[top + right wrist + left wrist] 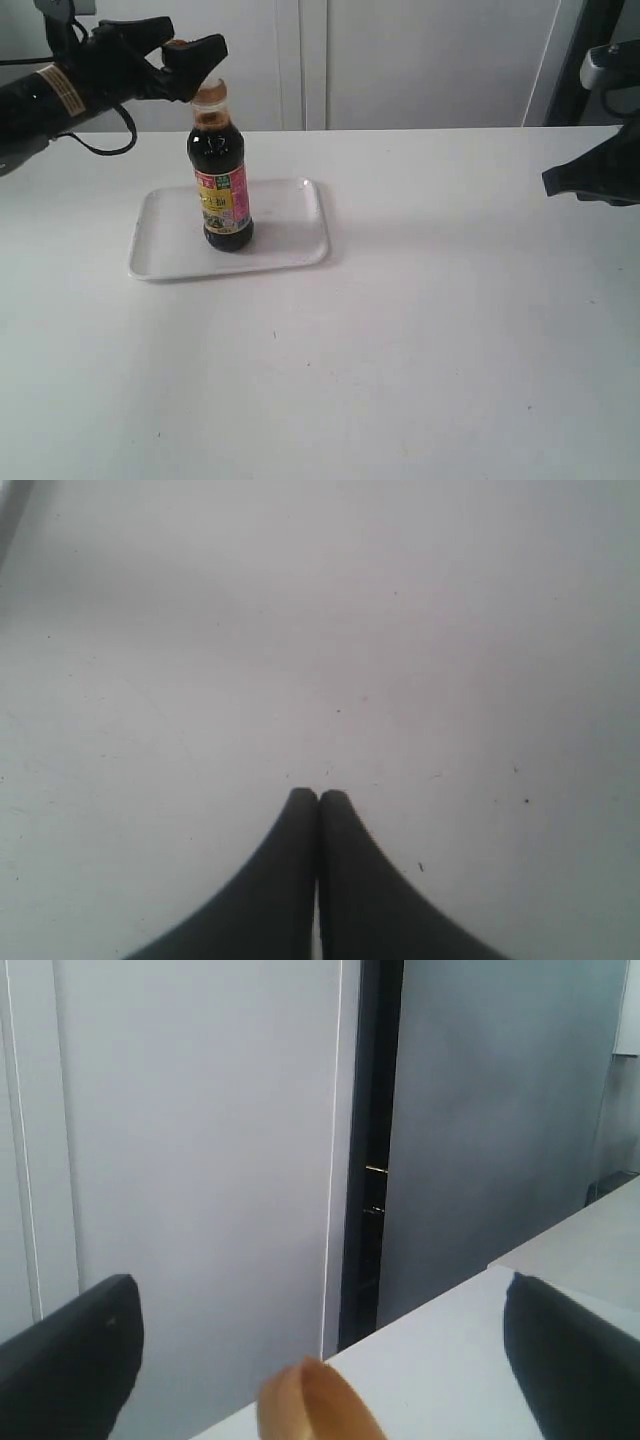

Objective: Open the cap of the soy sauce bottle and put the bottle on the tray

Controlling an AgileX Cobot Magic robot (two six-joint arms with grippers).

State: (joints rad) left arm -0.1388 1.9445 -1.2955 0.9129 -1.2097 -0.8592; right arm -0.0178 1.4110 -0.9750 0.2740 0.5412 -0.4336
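The soy sauce bottle (222, 185) stands upright on the white tray (290, 235), dark liquid inside, its yellow and pink label facing the camera. Its orange cap (210, 93) sits at the neck; whether the lid is flipped up I cannot tell. My left gripper (186, 52) hovers just above and to the left of the cap, open, not holding anything. In the left wrist view the gripper (325, 1345) shows two wide-apart black fingers (80, 1350), with the blurred orange cap (315, 1410) low between them. My right gripper (562, 180) hangs over the table at the far right, shut and empty (319, 798).
The white table (420, 320) spreads around the tray. White wall panels (400, 60) with a dark gap (370, 1150) stand behind the table's far edge. A dark frame (600, 50) rises at the back right.
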